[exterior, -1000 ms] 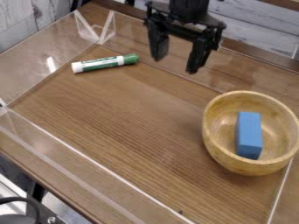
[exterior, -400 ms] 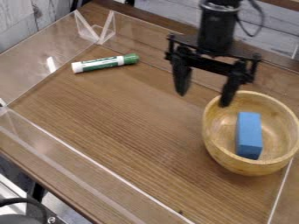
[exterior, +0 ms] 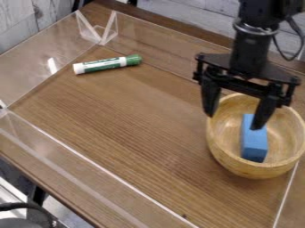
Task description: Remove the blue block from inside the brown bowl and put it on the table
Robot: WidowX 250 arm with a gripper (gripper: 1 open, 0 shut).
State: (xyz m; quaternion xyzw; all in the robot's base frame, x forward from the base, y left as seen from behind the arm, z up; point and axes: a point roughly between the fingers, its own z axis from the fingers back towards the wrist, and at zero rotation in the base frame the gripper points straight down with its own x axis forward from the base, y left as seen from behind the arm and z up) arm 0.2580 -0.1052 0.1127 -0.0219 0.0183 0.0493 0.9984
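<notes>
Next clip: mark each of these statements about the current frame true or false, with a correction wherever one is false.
1. The blue block lies inside the brown bowl. True.
2. The gripper is shut on the block. False: its fingers stand open above the bowl, holding nothing.
3. The marker lies on the table, apart from the bowl. True.
4. The bowl is tipped on its side. False: it sits upright.
5. The marker is inside the bowl. False: it lies near the far left wall.
</notes>
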